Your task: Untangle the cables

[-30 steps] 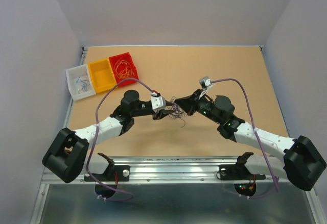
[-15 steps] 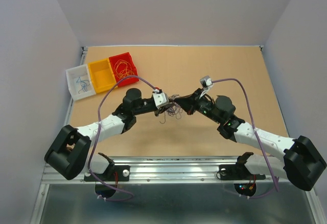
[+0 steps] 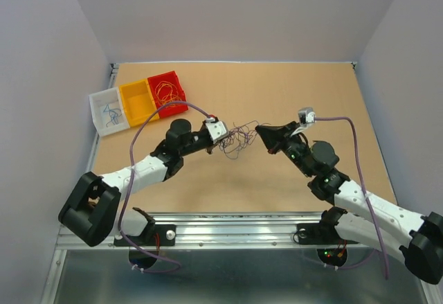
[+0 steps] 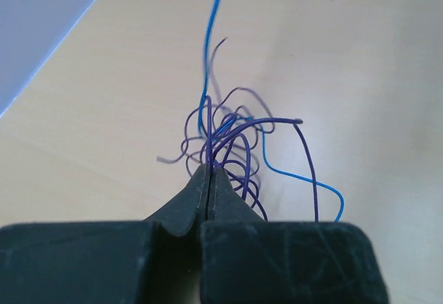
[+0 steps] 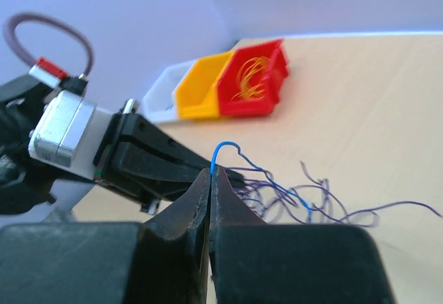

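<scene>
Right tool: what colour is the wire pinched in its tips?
Blue: the wire loops up from the shut right tool; the right wrist view shows it best.

Tan table (image 3: 291,89), and up in the far-left corner three bins sit directly on it in a tight row: white bin (image 3: 107,112) at the left edge, yellow bin (image 3: 136,102) in the middle, red bin (image 3: 168,91) beside it. Orange-yellow wires (image 3: 168,96) fill the red one.
</scene>
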`<state>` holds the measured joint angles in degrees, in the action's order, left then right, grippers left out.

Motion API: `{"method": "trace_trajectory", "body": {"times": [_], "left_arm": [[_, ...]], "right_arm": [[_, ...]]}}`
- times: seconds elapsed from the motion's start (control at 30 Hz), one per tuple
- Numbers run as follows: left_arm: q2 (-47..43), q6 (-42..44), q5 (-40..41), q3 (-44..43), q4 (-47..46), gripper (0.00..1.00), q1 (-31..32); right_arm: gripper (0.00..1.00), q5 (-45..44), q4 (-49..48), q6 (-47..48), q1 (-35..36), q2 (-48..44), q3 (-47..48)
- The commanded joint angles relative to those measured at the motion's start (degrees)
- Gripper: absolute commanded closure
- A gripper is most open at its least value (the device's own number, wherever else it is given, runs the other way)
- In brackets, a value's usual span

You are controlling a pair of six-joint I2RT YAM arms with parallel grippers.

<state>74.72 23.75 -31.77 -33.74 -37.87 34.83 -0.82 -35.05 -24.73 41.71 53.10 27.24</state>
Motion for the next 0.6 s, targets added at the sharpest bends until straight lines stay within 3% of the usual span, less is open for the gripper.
{"method": "trace_trajectory", "body": {"times": [0.0,0.1,0.2,0.27,0.33,0.57], "left_arm": [[-4.4,0.2,13.0,-1.9,-0.8,1.00,-2.2],[-5.3,-2.6,17.3,-3.8,1.0,1.00,-6.3],[-5.9,-9.0,18.4,-6.2,2.0,1.00,-16.0],[-5.6,-12.0,23.3,-7.3,2.6,1.00,-22.0],[-5.8,-14.7,23.6,-7.5,2.4,1.00,-25.2],[-7.4,-15.5,19.2,-6.3,1.1,1.00,-26.8]], "right_arm": [[0.99,-21.5,7.5,2.3,0.2,-6.8,-2.9],[0.99,-34.2,14.4,1.1,0.2,-11.9,-3.6],[1.00,-42.0,18.3,-0.3,0.1,-16.6,-4.9],[0.99,-47.1,19.2,-1.1,0.2,-22.1,-6.9],[0.99,-50.0,20.6,-2.2,0.1,-25.8,-8.1],[0.99,-52.8,24.0,-3.4,0.1,-37.4,-11.0]]}}
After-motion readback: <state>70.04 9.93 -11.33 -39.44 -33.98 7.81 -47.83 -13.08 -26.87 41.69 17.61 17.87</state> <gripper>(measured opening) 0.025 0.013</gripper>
